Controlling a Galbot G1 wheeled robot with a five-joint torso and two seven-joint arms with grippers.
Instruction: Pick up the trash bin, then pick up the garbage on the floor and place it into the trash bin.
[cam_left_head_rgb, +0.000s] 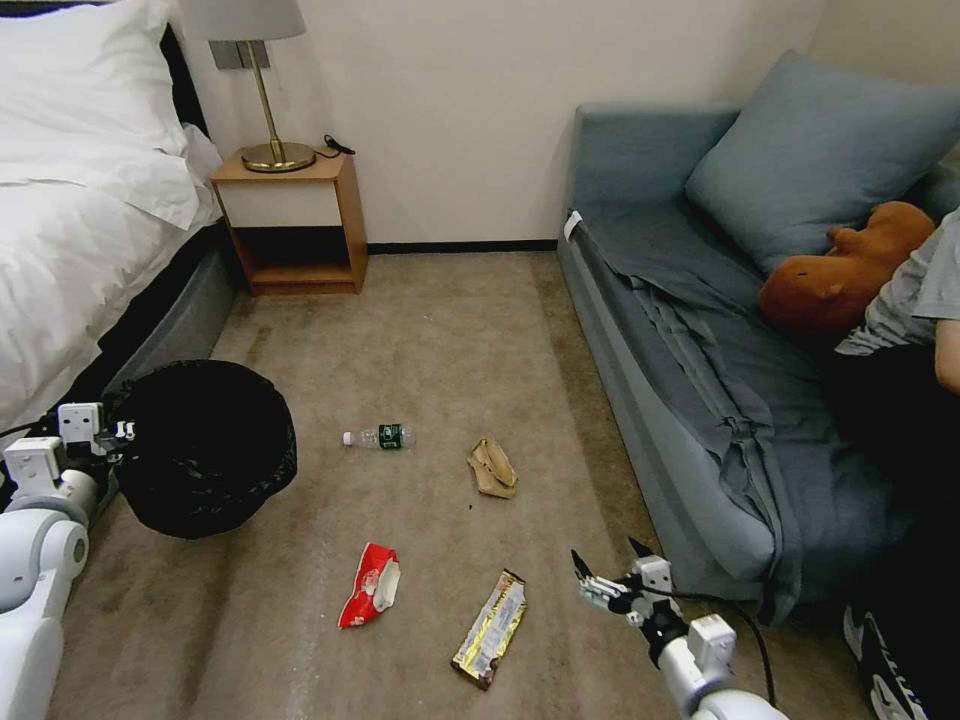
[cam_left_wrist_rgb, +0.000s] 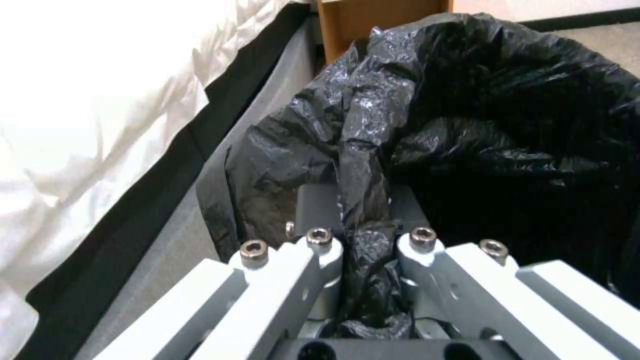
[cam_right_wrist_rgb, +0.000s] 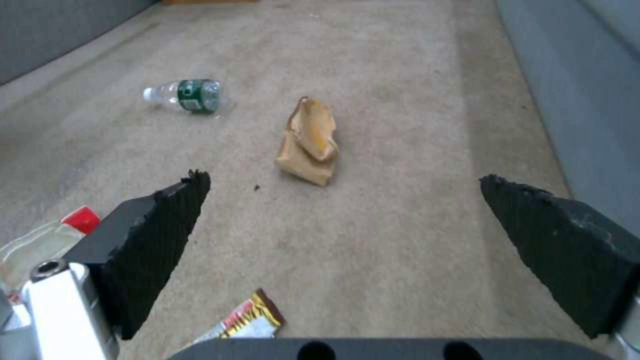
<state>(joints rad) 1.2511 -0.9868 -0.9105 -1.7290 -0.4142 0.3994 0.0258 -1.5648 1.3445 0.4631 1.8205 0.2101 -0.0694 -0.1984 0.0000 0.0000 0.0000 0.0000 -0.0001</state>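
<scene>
The left pincer (cam_left_head_rgb: 118, 432) pinched the trash bin (cam_left_head_rgb: 205, 445) by its black-bagged rim beside the bed (cam_left_head_rgb: 70, 220). The right pincer (cam_left_head_rgb: 608, 570) hung spread near the gold-brown wrapper (cam_left_head_rgb: 490, 628), farther from the bin than the bottle (cam_left_head_rgb: 380, 437).

Beige carpet (cam_left_head_rgb: 440, 340) laid wall to wall, faintly stained. Plain cream wall (cam_left_head_rgb: 450, 110) edged by dark skirting. White-sheeted bed (cam_left_head_rgb: 70, 230) set at left, wooden nightstand (cam_left_head_rgb: 292, 215) with brass lamp (cam_left_head_rgb: 262, 90) beside it. Blue-grey sofa (cam_left_head_rgb: 680, 330) with cushion (cam_left_head_rgb: 820, 150) placed at right.
</scene>
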